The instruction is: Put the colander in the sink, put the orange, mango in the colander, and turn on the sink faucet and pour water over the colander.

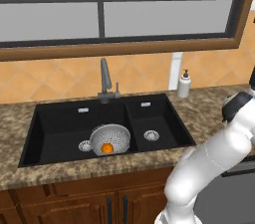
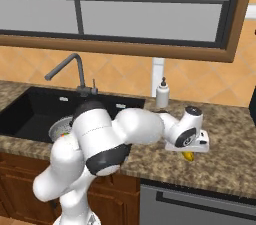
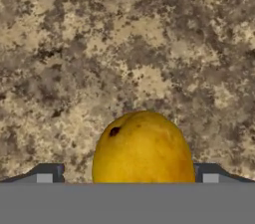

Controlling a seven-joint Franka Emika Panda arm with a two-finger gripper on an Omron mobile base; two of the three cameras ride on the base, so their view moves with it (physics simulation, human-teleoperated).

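Note:
The silvery colander (image 1: 110,138) sits in the left basin of the black sink (image 1: 60,123), with the orange (image 1: 106,148) inside it. Behind the basins rises the dark faucet (image 1: 104,76), with no water running from it. The yellow-green mango (image 3: 143,148) lies on the speckled counter right of the sink. My gripper (image 2: 188,153) hangs low over the mango (image 2: 189,156), open, one fingertip (image 3: 47,174) on each side of the fruit and not closed on it. In the right base view my arm hides most of the colander (image 2: 60,128).
A white soap dispenser (image 1: 184,84) stands at the back of the counter, right of the sink and behind my hand. The smaller right basin (image 1: 152,135) holds only its drain. A window sill runs above the faucet (image 2: 70,66).

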